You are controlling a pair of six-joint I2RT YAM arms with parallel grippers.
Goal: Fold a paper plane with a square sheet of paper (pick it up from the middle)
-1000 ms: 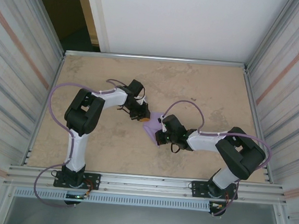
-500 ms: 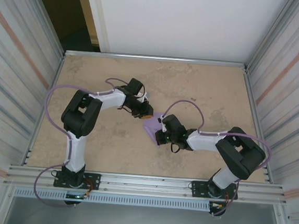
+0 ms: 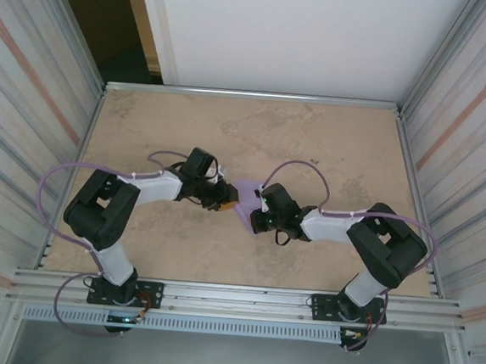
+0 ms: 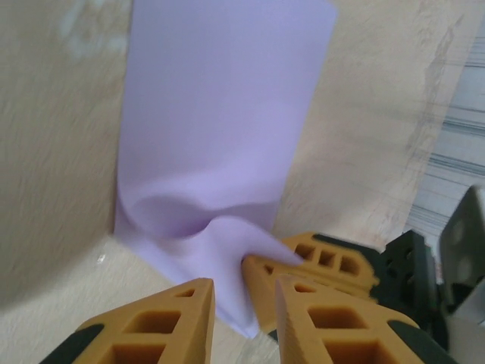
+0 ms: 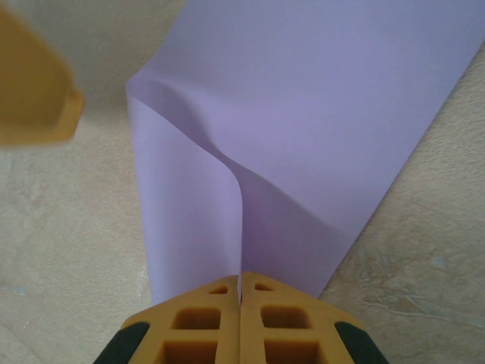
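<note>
The square sheet of paper (image 3: 246, 194) is lavender and lies near the middle of the table, bulged up into a ridge. My right gripper (image 3: 258, 216) is at its near right edge, shut on a pinched fold of the paper (image 5: 303, 129); the fingertips (image 5: 241, 279) meet on the crease. My left gripper (image 3: 224, 201) is low at the sheet's left edge. Its orange fingers (image 4: 163, 322) stand apart, and a loose corner of the paper (image 4: 220, 129) reaches down between them without being pinched. The right gripper's fingers (image 4: 333, 262) lie just beyond that corner.
The tan tabletop (image 3: 314, 146) is bounded by aluminium rails and corrugated side walls (image 3: 26, 129). Purple cables loop over both arms. The left arm's elbow (image 3: 96, 212) sticks out toward the left wall. Open table lies behind the paper.
The left arm has swung left, and its gripper has risen from the sheet's far left corner to its left edge, with the jaws opening. The right gripper has held its pinch.
</note>
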